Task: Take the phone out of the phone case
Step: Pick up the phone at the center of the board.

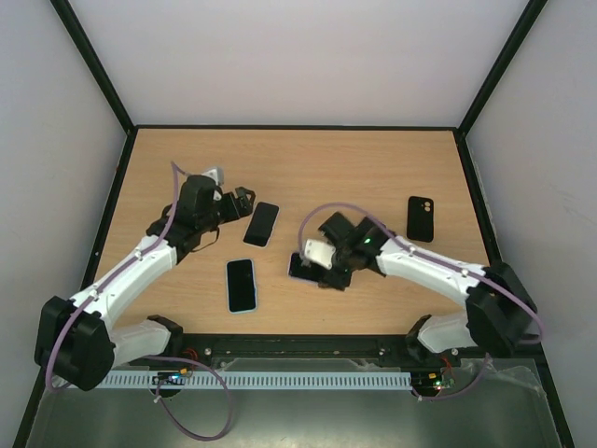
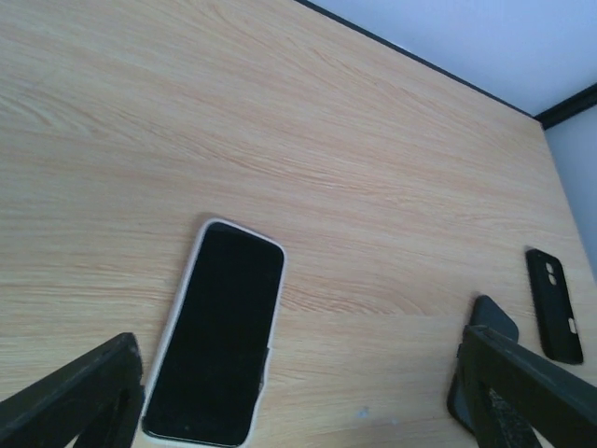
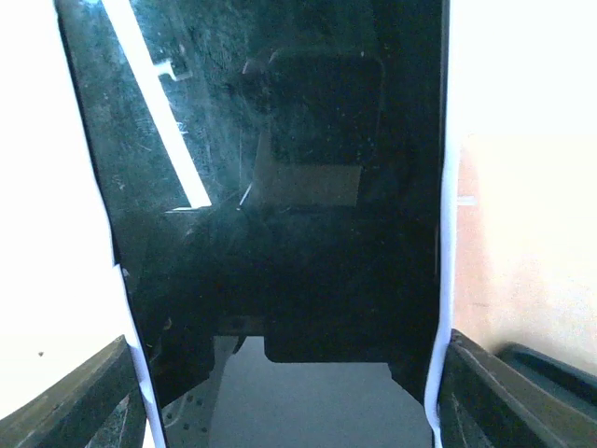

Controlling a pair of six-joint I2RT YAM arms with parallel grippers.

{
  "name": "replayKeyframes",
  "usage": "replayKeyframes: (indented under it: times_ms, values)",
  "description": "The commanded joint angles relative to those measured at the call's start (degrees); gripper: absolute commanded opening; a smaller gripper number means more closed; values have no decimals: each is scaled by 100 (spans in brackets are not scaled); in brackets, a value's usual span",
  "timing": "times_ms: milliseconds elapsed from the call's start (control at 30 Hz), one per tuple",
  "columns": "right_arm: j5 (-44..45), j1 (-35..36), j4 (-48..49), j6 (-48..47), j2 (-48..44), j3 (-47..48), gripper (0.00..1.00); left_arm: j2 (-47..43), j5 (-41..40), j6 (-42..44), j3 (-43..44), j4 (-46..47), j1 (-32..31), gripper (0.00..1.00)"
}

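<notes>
Three phones: two lie on the table (image 1: 373, 168), the third is held above it, screens up.
Phone (image 3: 280, 187): near the table's middle, right of centre, in the right gripper; dark glass with a pale rim along both long edges. It fills the right wrist view.
Right gripper (image 3: 289, 350): holding the phone above the table, one finger (image 3: 84, 392) at each long edge. The jaws stand partly apart, at the phone's width, gripping it.
Left gripper (image 2: 300, 341): jaws wide, holding nothing, well above the table's left half.
White-rimmed phone (image 2: 219, 331): lies on the table below the left fingers, touching neither.
Near phone (image 1: 241, 285): pale-edged, alone toward the near edge, between the two arms, clear of both grippers.
Black case (image 1: 422, 218): lies flat on the right side of the table, camera cutout at its far end, well apart from the phones.
</notes>
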Motion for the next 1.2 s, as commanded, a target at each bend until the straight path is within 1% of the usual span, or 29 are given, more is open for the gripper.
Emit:
replayKeyframes:
  times_ms: [0,33,133,200,267,367,433,567,700,767,800,867,900,1033,1167]
  values:
    - [-422,-731,593,1087,-493,326,14,-233,638,-847,-636,1292,-67,86]
    - [-434,-884,811,1419,-527,309,7,-249,647,-957,-722,1615,-164,84]
    - [-684,-1337,1296,2181,-587,284,7,-130,315,-1042,-700,2102,-673,80]
    - [-802,-1549,1549,2602,-622,252,6,56,115,-1033,-594,2331,-1081,80]
    - [-742,-1627,1761,3001,-680,209,2,311,104,-1144,-512,2603,-1336,80]
    - [-727,-1660,1999,3264,-847,87,2,904,117,-1274,-234,2811,-1643,80]
    - [-690,-1660,2162,3387,-1001,-23,2,1252,100,-1307,-15,2894,-1832,77]
    - [-625,-1660,2330,3567,-1158,-167,2,1786,160,-1294,354,3071,-2076,66]
    - [-372,-1669,2452,3826,-1201,-247,2,2052,250,-1358,501,3277,-2168,53]
    - [-421,-1669,2511,3867,-1229,-304,2,2174,268,-1369,569,3336,-2213,50]
    - [-452,-1669,2539,3919,-1255,-329,2,2243,291,-1355,619,3345,-2235,46]
    - [-453,-1669,2569,3987,-1276,-349,2,2396,304,-1365,716,3328,-2286,35]
    - [-392,-1669,2587,4009,-1302,-349,2,2476,318,-1390,775,3294,-2308,33]
    - [-125,-1669,2703,4095,-1436,-431,2,2653,380,-1438,939,3211,-2399,32]
    - [-21,-1674,2816,4168,-1569,-508,2,2666,460,-1448,982,3193,-2438,36]
